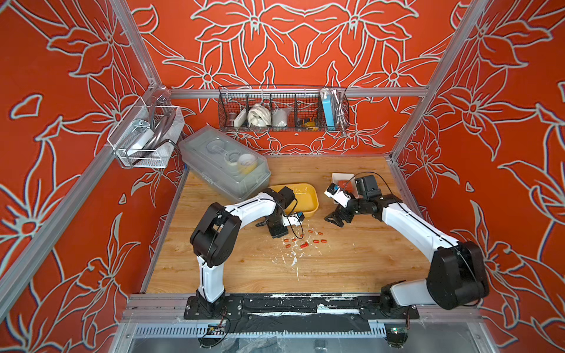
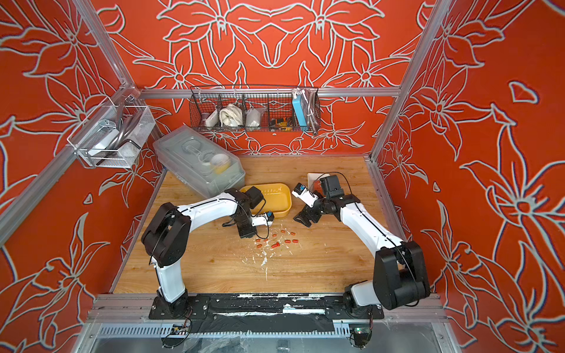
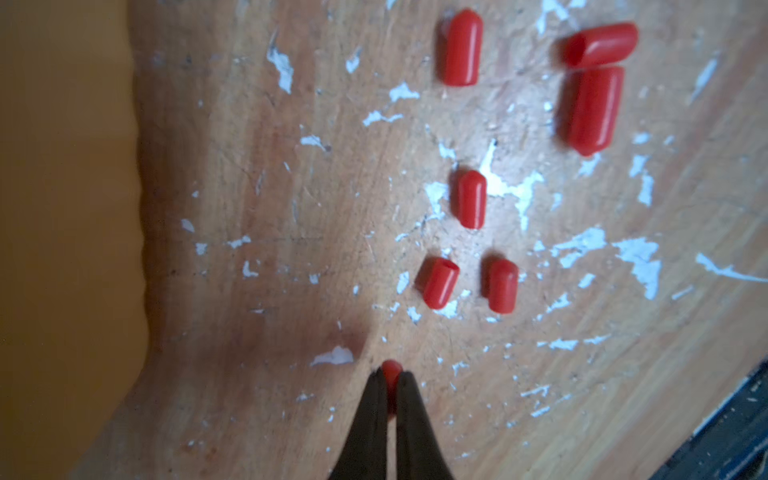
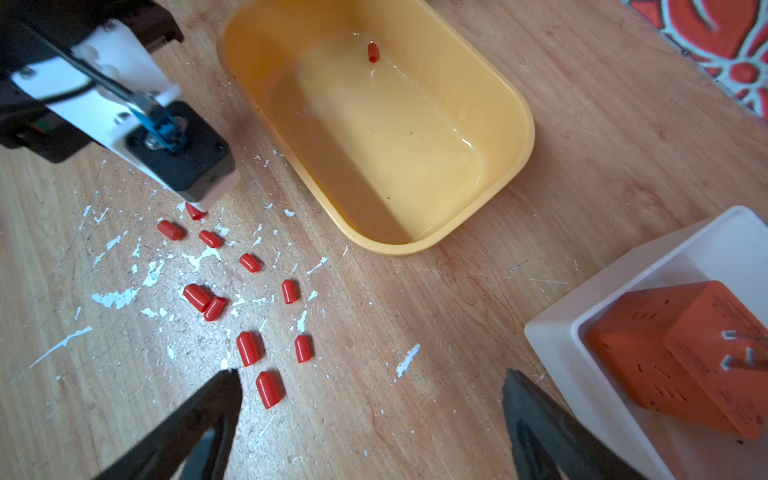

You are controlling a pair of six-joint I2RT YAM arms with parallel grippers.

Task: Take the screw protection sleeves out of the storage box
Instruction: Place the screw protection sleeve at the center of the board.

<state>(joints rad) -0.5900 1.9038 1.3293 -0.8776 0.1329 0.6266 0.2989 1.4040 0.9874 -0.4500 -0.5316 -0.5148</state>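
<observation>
At the back left the clear lidded box (image 1: 223, 162) sits out of the way. In front of it the left arm reaches over the left end of the storage box (image 4: 415, 166), its wrist bent down to the table (image 4: 436, 332). The left gripper (image 3: 390, 382) is clamped on a pinched sleeve (image 3: 391, 369), fingers closed along its length so that only the rounded end pokes past the tips. It hangs low over the wood just beside the yellow wall; whether it touches the surface I cannot tell. Next to it, in front of the box, the other screw protection sleeves (image 4: 247, 348) lie in a loose patch, two of them touching, pointing every which way. Inside the box only a last sleeve (image 4: 373, 52) shows, flat on the floor toward the end under the left arm, its long axis slanted to the long walls. That puts it behind and to the left of the right gripper (image 4: 371, 376), which hovers empty with its jaws wide apart beside the right edge of the patch. The white bin (image 4: 552, 332) and its orange block (image 4: 665, 353) are just behind it. By my reckoning the left arm is nearer, once it drops its load, and the fingers would need to straddle the sleeve across its short width.
</observation>
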